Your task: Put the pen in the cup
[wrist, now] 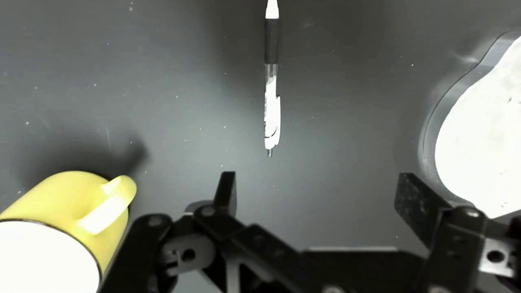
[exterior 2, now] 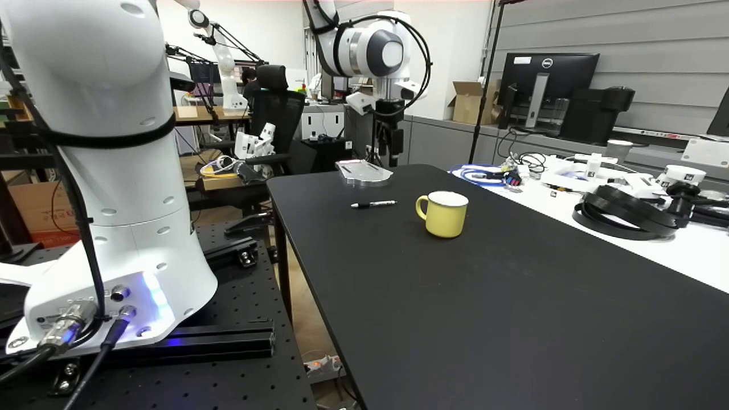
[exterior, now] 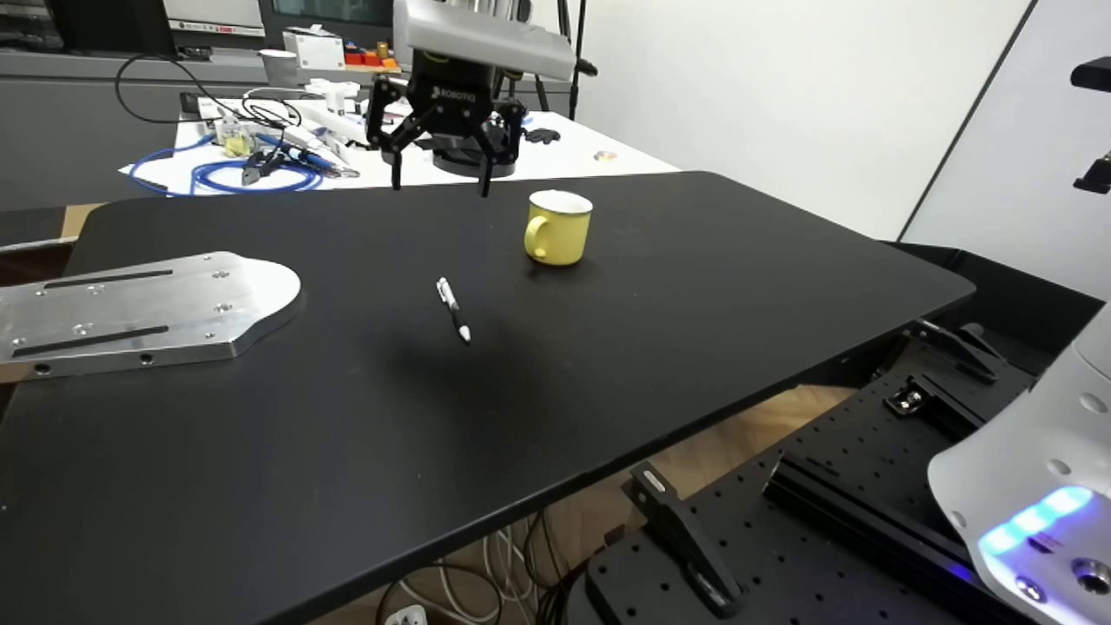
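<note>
The pen (exterior: 450, 302) is white with a dark grip and lies flat on the black table. It also shows in an exterior view (exterior 2: 373, 204) and, pointing up the picture, in the wrist view (wrist: 271, 87). The yellow cup (exterior: 562, 236) stands upright with its handle towards the pen's side. It also shows in an exterior view (exterior 2: 447, 217) and at the lower left of the wrist view (wrist: 73, 195). My gripper (exterior: 440, 189) is open and empty, high above the table. In the wrist view its fingers (wrist: 317, 175) are wide apart, and the pen lies ahead of the gap between them, untouched.
A silver metal plate (exterior: 156, 304) lies at the table's end, on the right of the wrist view (wrist: 484, 146). The black table (exterior: 651, 347) has a rounded edge. A white table (exterior 2: 700, 250) behind it holds cables and loose parts.
</note>
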You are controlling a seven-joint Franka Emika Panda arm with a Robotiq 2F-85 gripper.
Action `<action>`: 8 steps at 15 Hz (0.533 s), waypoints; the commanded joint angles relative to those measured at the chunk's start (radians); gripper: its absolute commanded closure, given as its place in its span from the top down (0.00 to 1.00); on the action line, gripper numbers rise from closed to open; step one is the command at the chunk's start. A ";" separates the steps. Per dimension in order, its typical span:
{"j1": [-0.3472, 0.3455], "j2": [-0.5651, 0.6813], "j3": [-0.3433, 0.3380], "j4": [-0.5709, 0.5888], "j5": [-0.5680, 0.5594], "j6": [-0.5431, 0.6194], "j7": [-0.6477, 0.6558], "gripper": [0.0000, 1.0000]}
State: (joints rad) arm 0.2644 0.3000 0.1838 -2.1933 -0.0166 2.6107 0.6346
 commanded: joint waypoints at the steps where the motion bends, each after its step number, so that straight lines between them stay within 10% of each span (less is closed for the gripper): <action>1: 0.051 0.059 -0.032 0.032 0.026 0.005 0.063 1.00; 8: 0.085 0.130 -0.065 0.021 0.059 0.038 0.083 1.00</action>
State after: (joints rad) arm 0.3321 0.4014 0.1347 -2.1847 0.0183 2.6314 0.6877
